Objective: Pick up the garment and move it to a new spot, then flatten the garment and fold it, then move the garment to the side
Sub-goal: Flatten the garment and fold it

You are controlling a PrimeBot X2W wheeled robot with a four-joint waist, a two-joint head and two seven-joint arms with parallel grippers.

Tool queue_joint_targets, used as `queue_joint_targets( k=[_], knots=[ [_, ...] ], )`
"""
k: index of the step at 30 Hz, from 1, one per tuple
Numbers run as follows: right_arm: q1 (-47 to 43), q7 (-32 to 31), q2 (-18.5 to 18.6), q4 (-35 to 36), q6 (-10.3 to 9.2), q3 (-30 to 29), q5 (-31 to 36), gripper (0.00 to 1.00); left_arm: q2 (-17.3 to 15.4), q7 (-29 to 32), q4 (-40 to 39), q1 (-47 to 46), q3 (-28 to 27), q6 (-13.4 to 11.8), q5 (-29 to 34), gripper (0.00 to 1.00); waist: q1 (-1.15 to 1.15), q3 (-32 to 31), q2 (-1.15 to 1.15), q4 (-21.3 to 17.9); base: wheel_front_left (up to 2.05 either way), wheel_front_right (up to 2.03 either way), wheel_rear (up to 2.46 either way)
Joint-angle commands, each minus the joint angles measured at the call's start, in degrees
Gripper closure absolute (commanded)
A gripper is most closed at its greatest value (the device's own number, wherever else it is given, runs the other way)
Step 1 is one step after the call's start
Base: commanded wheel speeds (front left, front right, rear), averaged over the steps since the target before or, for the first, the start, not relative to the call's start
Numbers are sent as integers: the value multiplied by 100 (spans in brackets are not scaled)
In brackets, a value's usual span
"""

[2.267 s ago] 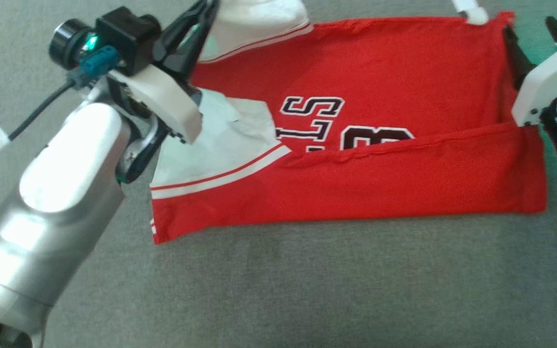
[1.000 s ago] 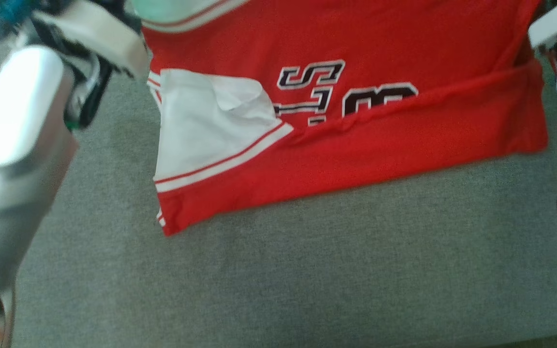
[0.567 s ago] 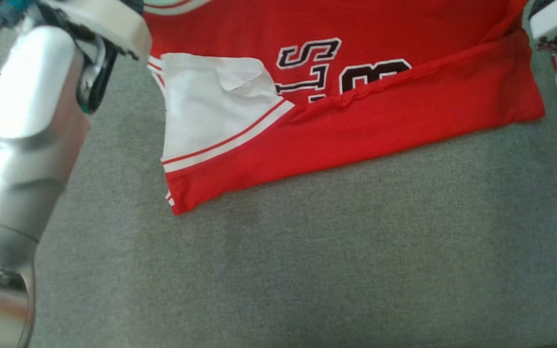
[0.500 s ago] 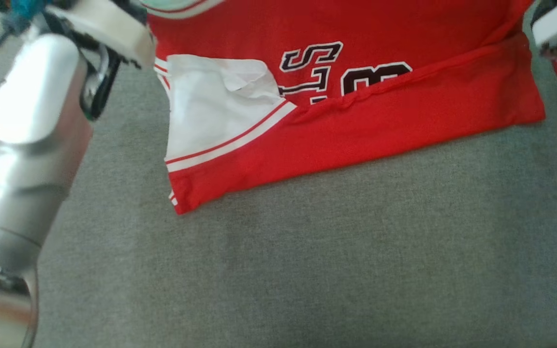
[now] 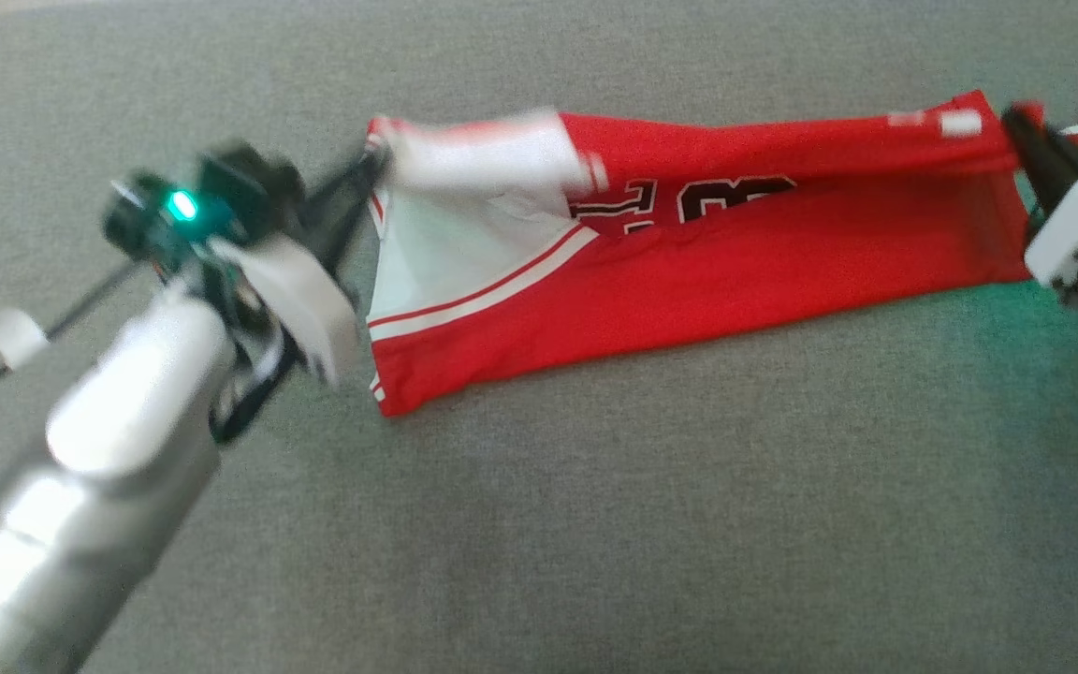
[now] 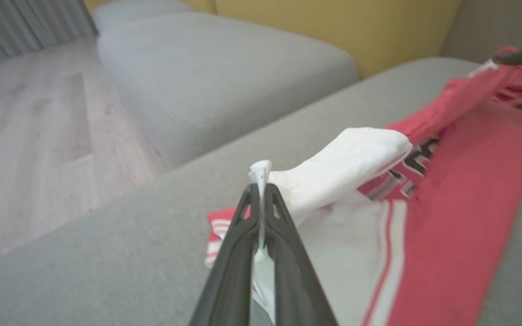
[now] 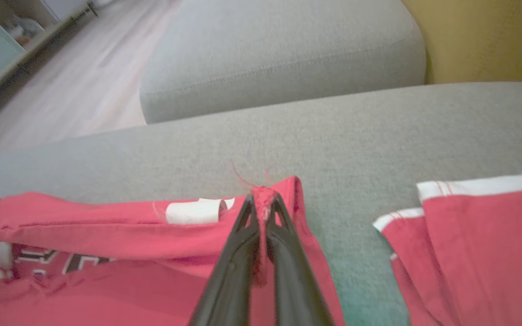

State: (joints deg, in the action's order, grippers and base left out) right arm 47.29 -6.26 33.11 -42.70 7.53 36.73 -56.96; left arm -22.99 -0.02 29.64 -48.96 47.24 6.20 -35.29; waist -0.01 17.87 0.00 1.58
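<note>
Head view looking steeply down on sofa (image 5: 595, 524), wrist views low, close at opposite ends of shared garment (image 5: 782, 267)

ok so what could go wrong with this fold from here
1. The left gripper and right gripper each pinch only a thin edge of the jersey at their very tips; stretched between them, a corner might slip out.
2. The white sleeve is bunched beside the left gripper, so it could get laid down creased.
3. Another red garment lies close to the right gripper and could get caught.
</note>
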Motion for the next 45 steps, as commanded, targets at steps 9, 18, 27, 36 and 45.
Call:
queue_joint_targets(
  k=[9, 18, 27, 36, 45],
  knots=[
    [-236, -529, 756, 224, -4, 1012, 241, 100, -1053, 1586, -1768, 582, 255, 88, -637, 100, 1, -150, 0, 64, 0, 0, 0],
    [-152, -781, 816, 213, -4, 1461, 82, 100, -1365, 2340, -2311, 653, 462, 49, -778, 100, 1, -103, 0, 10, 0, 0, 0],
    [-2, -850, 830, 108, -4, 1653, -101, 0, -1240, 2422, -2215, 643, 661, 27, -687, 1, 1, -75, 0, -82, 0, 0, 0],
    [363, 260, 507, 89, -4, 1039, -512, 0, -729, 1030, -1807, 484, 43, -680, -462, 0, 1, -345, 0, -161, 0, 0, 0],
    [326, 1985, -251, 271, -4, 327, -335, 0, 15, -1141, -1162, 765, -817, -1589, -425, 0, 1, -814, 0, -218, 0, 0, 0]
  ],
)
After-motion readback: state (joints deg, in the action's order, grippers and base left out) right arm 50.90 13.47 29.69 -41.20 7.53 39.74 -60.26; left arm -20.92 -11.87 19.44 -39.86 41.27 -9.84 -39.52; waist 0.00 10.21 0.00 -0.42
